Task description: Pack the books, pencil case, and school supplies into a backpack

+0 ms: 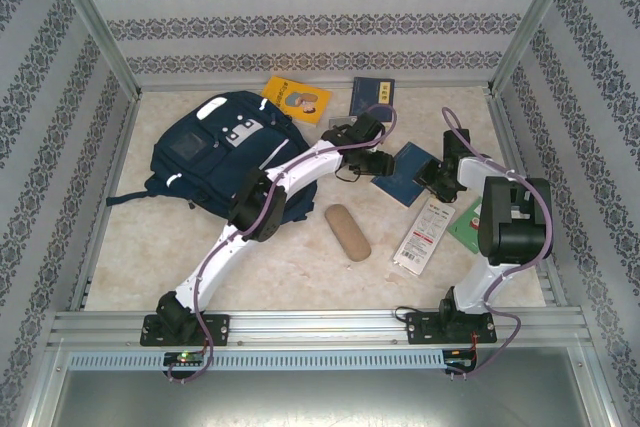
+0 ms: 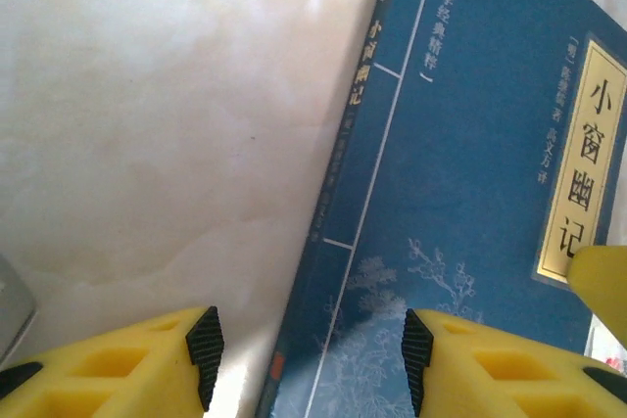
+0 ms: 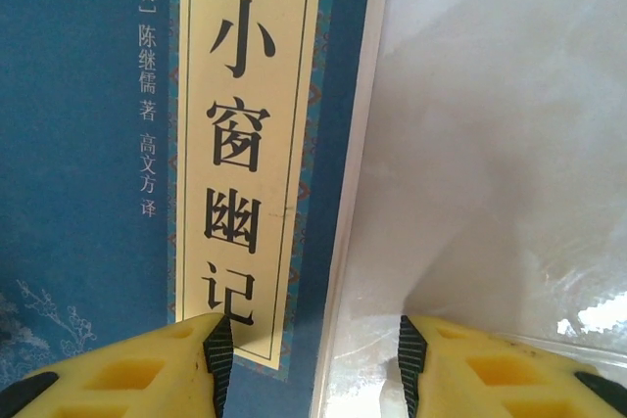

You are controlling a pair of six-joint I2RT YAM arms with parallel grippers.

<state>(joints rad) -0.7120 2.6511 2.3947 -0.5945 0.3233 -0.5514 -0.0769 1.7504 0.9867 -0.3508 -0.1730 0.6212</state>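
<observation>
On the left the navy blue striped fabric backpack [image 1: 215, 152] lies flat, its near corner hidden by the left arm [image 1: 300, 167]. The left gripper [image 2: 309, 345] stands part open astride the spine edge of a navy blue pale-labelled book [image 2: 460, 173] (title partly cut off), and the right gripper [image 3: 315, 354] stands part open astride its opposite edge.

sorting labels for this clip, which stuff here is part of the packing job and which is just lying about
Part of the job:
backpack
yellow book
far navy book
near navy book
pencil case
white packet
green flat item

Just surroundings, no loose extras seen:
table
patterned walls
metal frame rail
</observation>
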